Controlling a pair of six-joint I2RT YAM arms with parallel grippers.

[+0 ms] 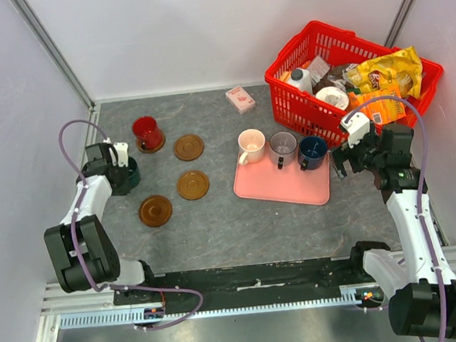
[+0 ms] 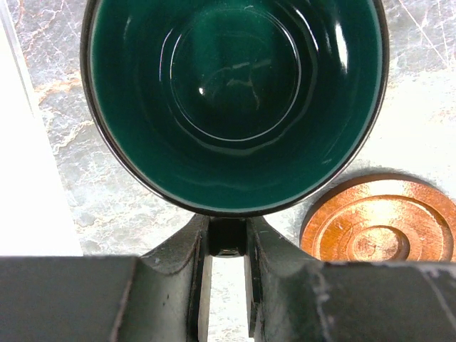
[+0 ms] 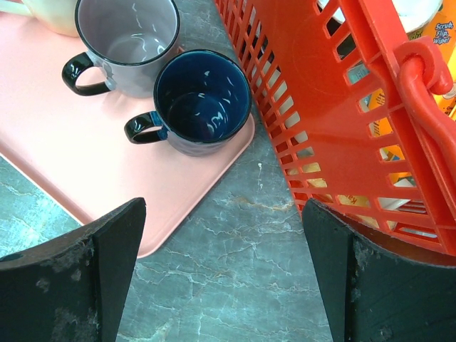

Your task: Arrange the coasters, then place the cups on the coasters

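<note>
My left gripper (image 1: 123,168) (image 2: 228,239) is shut on the handle of the dark green cup (image 1: 132,175) (image 2: 235,100), which is upright at the far left. What lies under that cup is hidden. A brown coaster (image 2: 381,222) lies just beside it. The red cup (image 1: 147,131) stands on a coaster (image 1: 152,145). Three bare coasters (image 1: 188,147) (image 1: 193,185) (image 1: 155,210) lie on the table. The cream (image 1: 251,145), grey (image 1: 283,145) (image 3: 128,32) and navy (image 1: 313,151) (image 3: 203,100) cups stand on the pink tray (image 1: 282,186) (image 3: 64,164). My right gripper (image 1: 346,156) (image 3: 222,210) hangs open over bare table between the tray and the basket.
A red basket (image 1: 314,53) (image 3: 328,100) full of packaged goods stands at the back right, close to my right gripper. A small pink-and-white box (image 1: 240,99) lies near the back wall. White walls enclose the left and back sides.
</note>
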